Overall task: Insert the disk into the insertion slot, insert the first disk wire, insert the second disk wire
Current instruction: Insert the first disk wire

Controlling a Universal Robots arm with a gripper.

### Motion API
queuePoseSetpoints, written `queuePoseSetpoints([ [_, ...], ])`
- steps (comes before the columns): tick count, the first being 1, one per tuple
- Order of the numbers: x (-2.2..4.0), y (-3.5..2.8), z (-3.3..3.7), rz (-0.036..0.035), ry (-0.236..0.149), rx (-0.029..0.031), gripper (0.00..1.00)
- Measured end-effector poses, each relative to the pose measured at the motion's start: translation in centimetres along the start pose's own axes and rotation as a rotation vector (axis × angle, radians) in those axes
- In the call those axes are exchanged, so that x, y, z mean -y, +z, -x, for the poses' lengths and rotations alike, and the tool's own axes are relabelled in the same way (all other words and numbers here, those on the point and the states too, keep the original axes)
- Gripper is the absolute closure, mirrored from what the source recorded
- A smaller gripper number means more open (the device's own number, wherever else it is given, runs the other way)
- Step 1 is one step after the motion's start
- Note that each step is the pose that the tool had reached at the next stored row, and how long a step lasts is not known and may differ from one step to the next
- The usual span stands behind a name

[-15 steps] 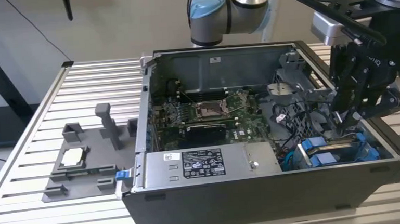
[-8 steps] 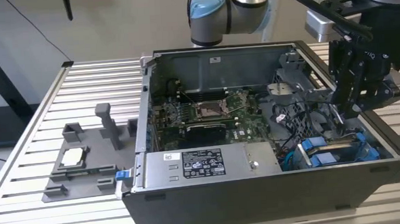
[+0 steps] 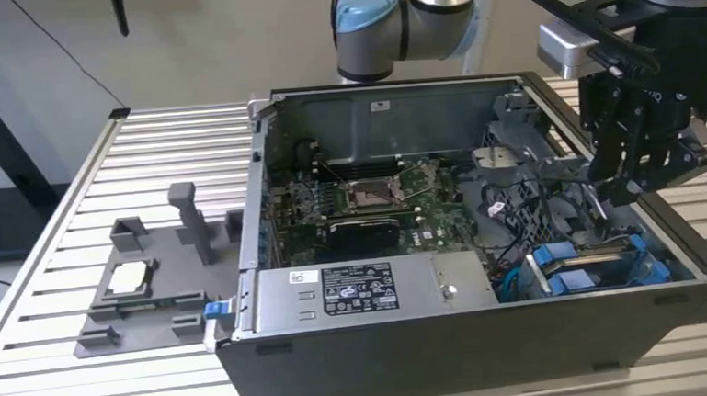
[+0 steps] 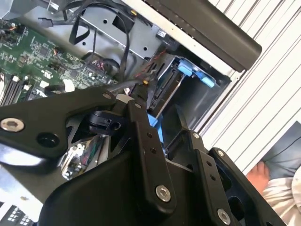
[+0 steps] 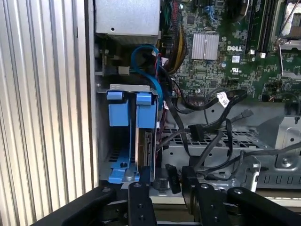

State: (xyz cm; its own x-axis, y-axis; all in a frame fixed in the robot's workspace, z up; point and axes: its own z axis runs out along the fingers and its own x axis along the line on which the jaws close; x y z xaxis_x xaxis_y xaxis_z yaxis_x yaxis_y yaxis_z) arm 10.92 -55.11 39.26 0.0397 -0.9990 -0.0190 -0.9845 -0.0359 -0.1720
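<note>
An open computer case (image 3: 462,357) lies on a slatted metal table (image 3: 95,389), with a grey parts fixture (image 3: 150,293) beside it on the exterior view's left. Inside are the motherboard (image 3: 366,193) and the power-supply box (image 3: 359,290). The gripper (image 3: 629,186) hangs over the drive bay. The disk (image 5: 143,146) sits there on edge in its blue carrier (image 5: 146,110), in the slot. Loose black cables (image 5: 207,103) crowd the cage beside it. A black connector (image 5: 172,179) lies at the gripper's tip; whether it is gripped cannot be told.
</note>
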Motion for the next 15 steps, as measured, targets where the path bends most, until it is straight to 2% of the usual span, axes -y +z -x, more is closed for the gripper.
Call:
queuePoseSetpoints([
  [3, -0.03, 0.15, 0.20, -0.0003, -0.023, -0.0052, 0.59],
  [15, -0.10, 0.65, 0.22, -0.0015, -0.051, -0.0069, 0.59],
])
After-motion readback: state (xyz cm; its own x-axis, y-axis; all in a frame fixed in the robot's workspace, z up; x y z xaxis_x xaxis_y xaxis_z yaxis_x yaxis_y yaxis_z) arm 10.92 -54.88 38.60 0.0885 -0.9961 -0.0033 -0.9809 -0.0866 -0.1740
